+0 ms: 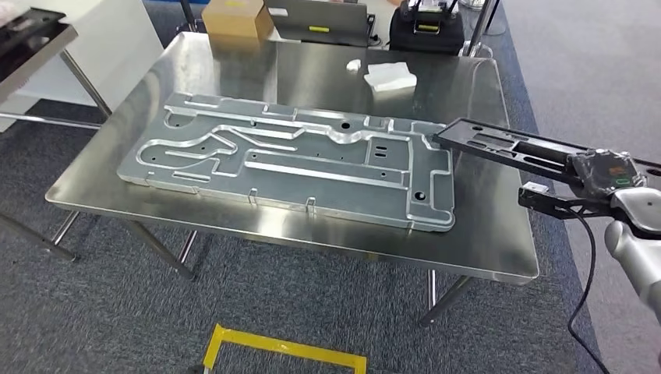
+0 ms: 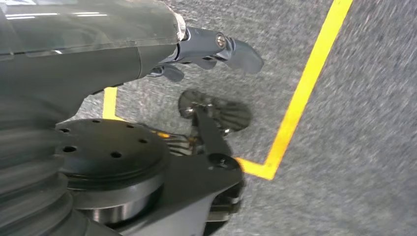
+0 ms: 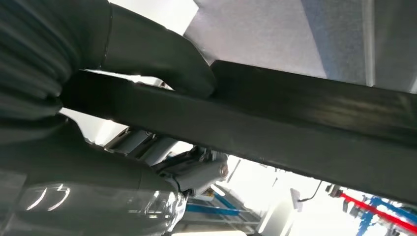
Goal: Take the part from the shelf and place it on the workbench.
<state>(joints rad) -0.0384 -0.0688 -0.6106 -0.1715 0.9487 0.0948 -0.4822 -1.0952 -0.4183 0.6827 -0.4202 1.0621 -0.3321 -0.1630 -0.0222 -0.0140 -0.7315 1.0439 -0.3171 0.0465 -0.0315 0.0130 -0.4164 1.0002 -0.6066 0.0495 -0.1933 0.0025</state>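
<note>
My right hand (image 1: pixel 604 175) grips a long flat black part (image 1: pixel 507 148) near its middle, holding it level above the right end of the steel workbench (image 1: pixel 483 249). The part's far tip hangs over the corner of a large machined aluminium plate (image 1: pixel 296 160) lying across the bench. Up close in the right wrist view, the thumb (image 3: pixel 162 54) presses on the black part (image 3: pixel 305 128), which crosses the picture as a dark bar. In the left wrist view my left hand (image 2: pixel 206 51) hangs over grey carpet with fingers loosely apart and nothing in it.
A cardboard box (image 1: pixel 234 17) and a black case (image 1: pixel 425 31) stand beyond the bench's far edge. White foam pieces (image 1: pixel 388 76) lie on the far right of the benchtop. A grey shelf corner (image 1: pixel 31 39) is at the upper left. Yellow floor tape (image 1: pixel 284 351) marks the carpet.
</note>
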